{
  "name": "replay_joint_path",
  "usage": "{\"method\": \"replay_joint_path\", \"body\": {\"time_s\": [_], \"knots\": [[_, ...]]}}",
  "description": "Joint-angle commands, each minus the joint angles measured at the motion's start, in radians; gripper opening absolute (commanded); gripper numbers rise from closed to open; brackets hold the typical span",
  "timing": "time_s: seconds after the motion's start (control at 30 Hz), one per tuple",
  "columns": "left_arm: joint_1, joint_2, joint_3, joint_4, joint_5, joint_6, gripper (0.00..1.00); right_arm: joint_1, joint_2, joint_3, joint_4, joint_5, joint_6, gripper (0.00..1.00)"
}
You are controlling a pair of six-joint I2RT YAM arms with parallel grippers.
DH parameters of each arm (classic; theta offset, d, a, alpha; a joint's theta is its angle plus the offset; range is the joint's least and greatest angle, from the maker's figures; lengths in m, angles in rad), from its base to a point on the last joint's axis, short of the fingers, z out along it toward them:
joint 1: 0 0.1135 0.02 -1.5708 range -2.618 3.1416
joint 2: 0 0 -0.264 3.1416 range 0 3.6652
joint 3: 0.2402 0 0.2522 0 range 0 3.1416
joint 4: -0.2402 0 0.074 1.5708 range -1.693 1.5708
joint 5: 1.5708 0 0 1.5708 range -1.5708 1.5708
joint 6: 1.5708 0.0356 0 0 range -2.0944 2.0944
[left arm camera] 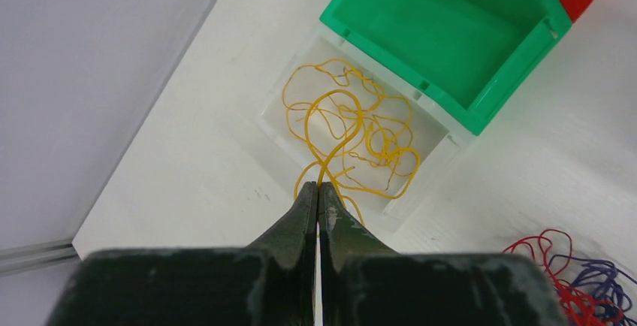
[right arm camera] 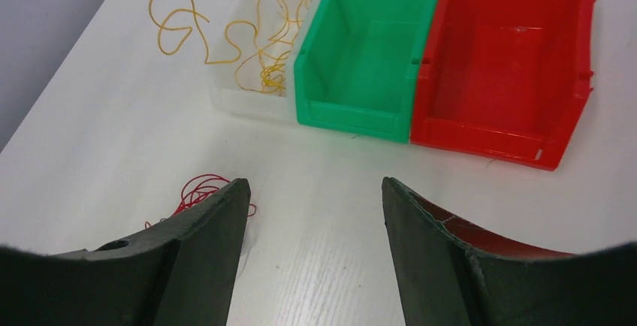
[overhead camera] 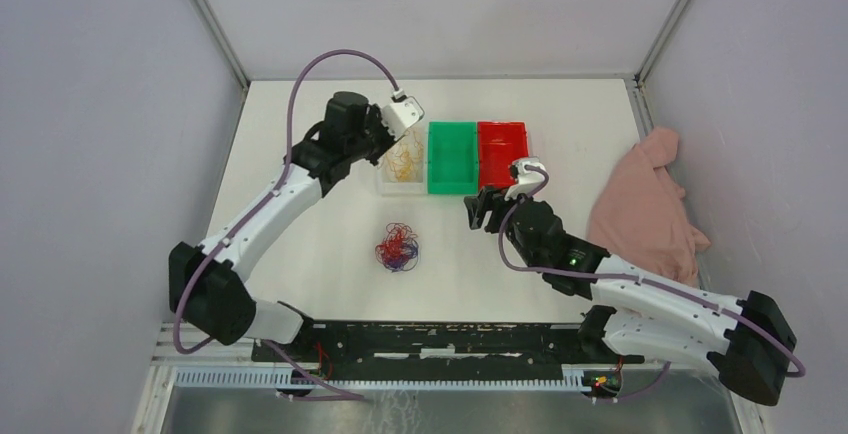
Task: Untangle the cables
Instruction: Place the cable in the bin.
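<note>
The yellow cable (left arm camera: 353,127) hangs in loose loops into the clear bin (left arm camera: 432,172); it also shows in the top view (overhead camera: 402,161) and the right wrist view (right arm camera: 264,48). My left gripper (left arm camera: 318,188) is shut on a strand of it, high above the table, by the bin's left side. The red cable (overhead camera: 394,243) and the dark blue-purple cable (overhead camera: 404,260) lie tangled together in one bundle on the table. Part of that bundle shows in the left wrist view (left arm camera: 578,273). My right gripper (right arm camera: 312,187) is open and empty above the table, in front of the green bin.
A green bin (overhead camera: 452,157) and a red bin (overhead camera: 502,150) stand side by side to the right of the clear bin, both empty. A pink cloth (overhead camera: 648,204) lies at the table's right edge. Grey walls enclose the table.
</note>
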Motion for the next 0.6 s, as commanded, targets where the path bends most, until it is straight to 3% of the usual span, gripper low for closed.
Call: {"method": "replay_joint_path", "body": {"time_s": [0.0, 0.57], "knots": [[-0.003, 0.087, 0.014, 0.109, -0.047, 0.022, 0.03, -0.020, -0.076, -0.001, -0.068, 0.053, 0.013, 0.72], [-0.003, 0.438, 0.227, 0.158, -0.010, -0.070, 0.03, -0.061, -0.191, -0.061, -0.122, 0.061, 0.032, 0.72]]}}
